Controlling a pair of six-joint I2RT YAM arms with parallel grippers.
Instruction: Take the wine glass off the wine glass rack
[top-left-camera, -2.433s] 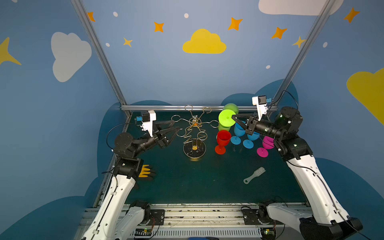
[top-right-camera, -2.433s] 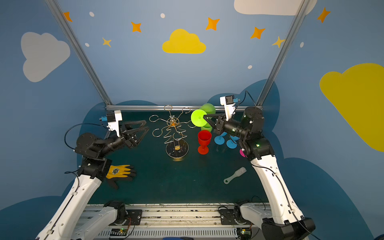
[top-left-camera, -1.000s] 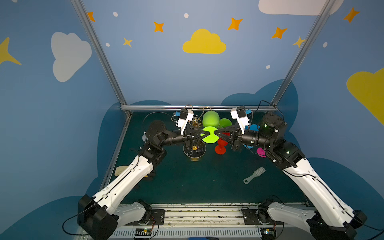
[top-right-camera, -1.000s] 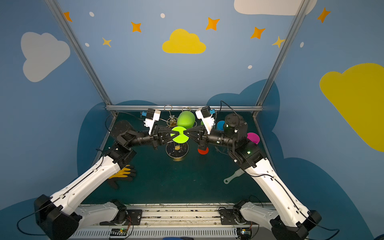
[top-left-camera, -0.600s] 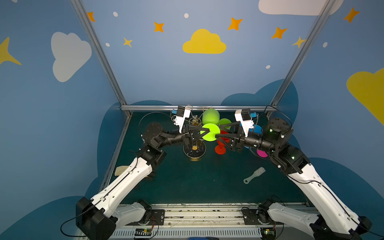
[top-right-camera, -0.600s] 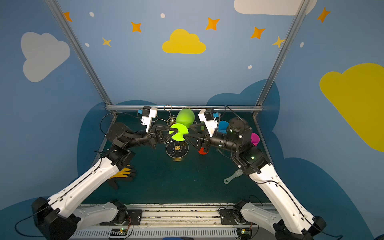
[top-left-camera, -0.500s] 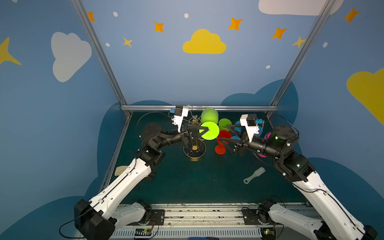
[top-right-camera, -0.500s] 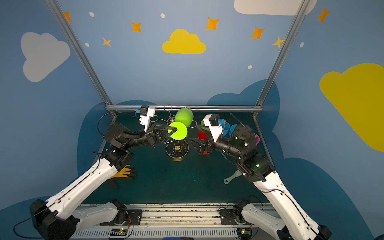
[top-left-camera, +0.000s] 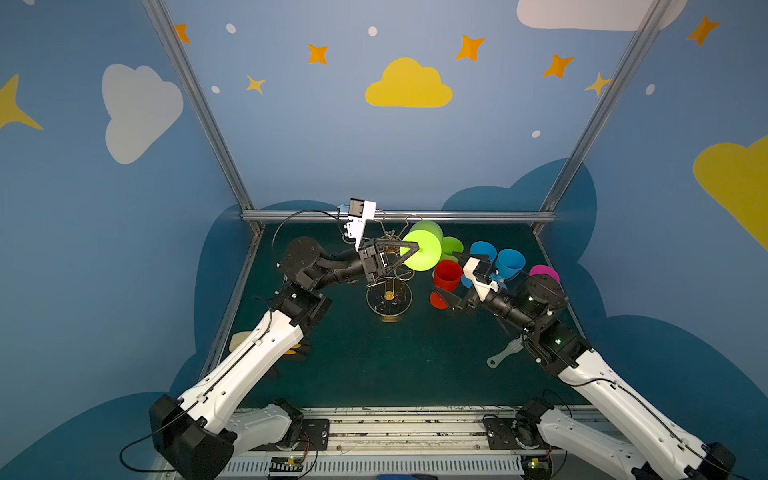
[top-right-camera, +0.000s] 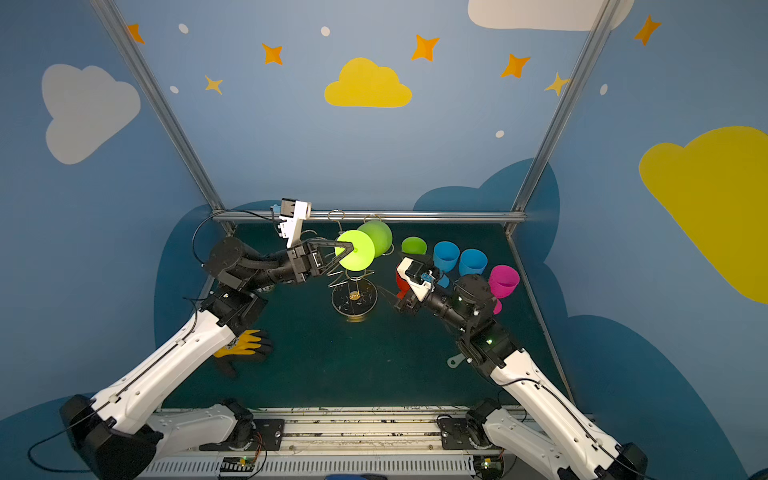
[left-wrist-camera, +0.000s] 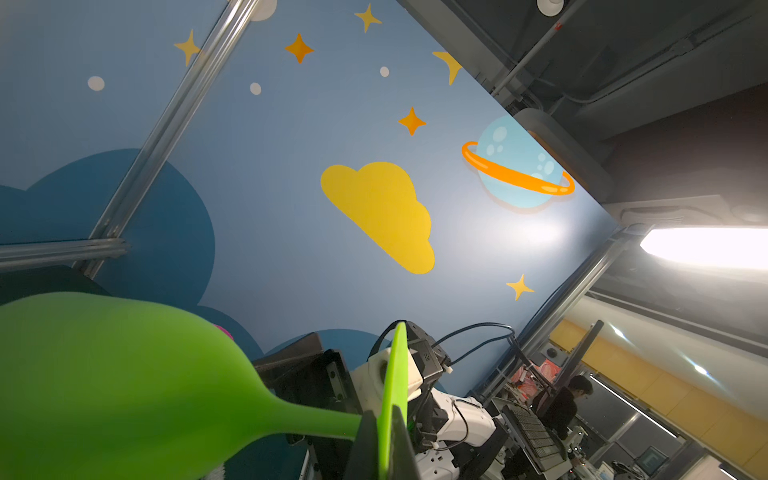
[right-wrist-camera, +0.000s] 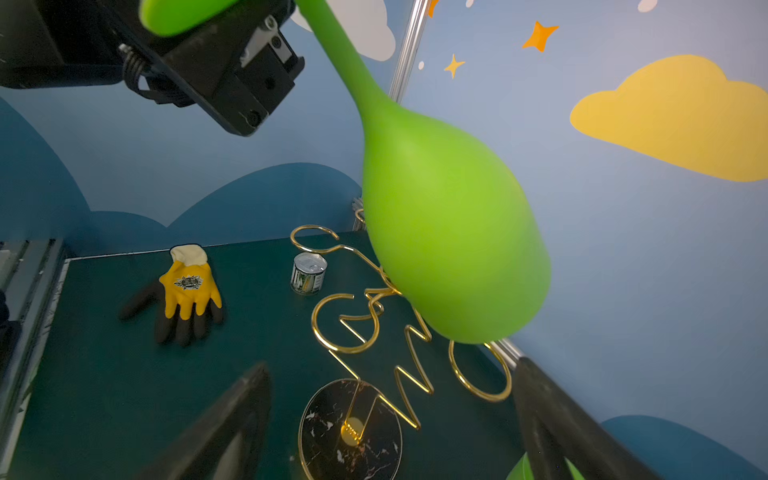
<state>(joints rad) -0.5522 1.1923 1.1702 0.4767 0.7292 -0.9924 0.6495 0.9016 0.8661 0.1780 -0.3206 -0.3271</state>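
Six wine glasses (top-right-camera: 356, 253), one rack (top-right-camera: 354, 308), one glove (top-right-camera: 245, 343).

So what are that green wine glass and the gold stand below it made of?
Green wine glass: likely silicone or soft plastic, not real glass: opaque, matte, one even colour. Wine glass rack: bent metal wire, it seems, with a shiny gold finish that catches highlights. Its round base: dark, glossy, white-veined like marble; real stone or imitation, I cannot tell.

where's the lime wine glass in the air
In both top views the lime wine glass hangs mid-scene, foot clamped in the left pincer, over the wine glass rack, left of the red glass.
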